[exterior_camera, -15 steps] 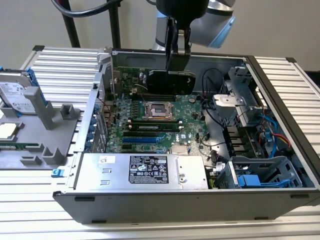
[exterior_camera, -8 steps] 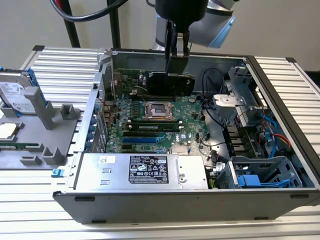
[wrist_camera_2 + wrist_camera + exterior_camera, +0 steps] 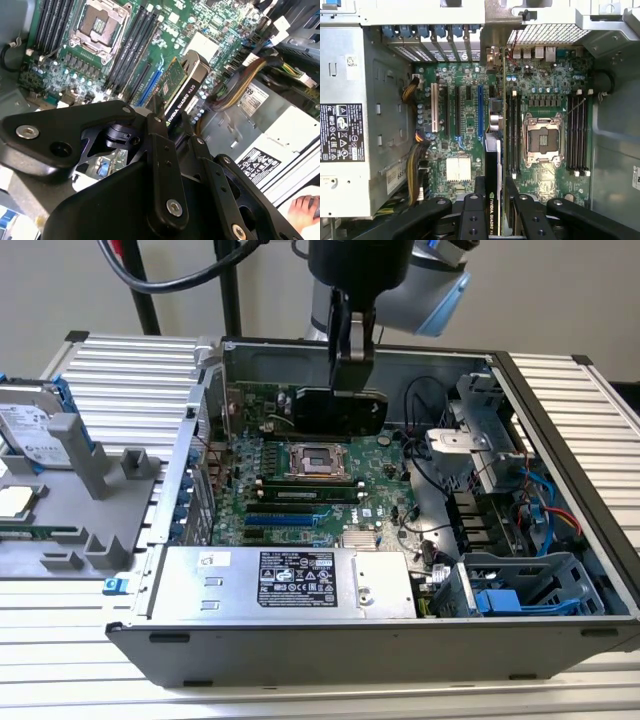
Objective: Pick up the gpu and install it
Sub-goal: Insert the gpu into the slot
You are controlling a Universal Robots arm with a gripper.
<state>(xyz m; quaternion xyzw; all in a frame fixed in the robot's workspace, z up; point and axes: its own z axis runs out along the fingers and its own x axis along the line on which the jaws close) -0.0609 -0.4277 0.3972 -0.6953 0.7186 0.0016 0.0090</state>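
Gripper (image 3: 352, 360) was clamped on the gpu (image 3: 338, 410), holding it on edge above the motherboard (image 3: 385, 460) inside the open computer case (image 3: 344, 473). In the first wrist view its long axis ran parallel to the slots, close beside the blue slot (image 3: 480, 110). A power supply (image 3: 290, 580) filled the case's near side.

A green board (image 3: 545, 80) with a chip socket (image 3: 543, 139) lies below the jaws. A grey power box (image 3: 285, 580) sits farther from them.
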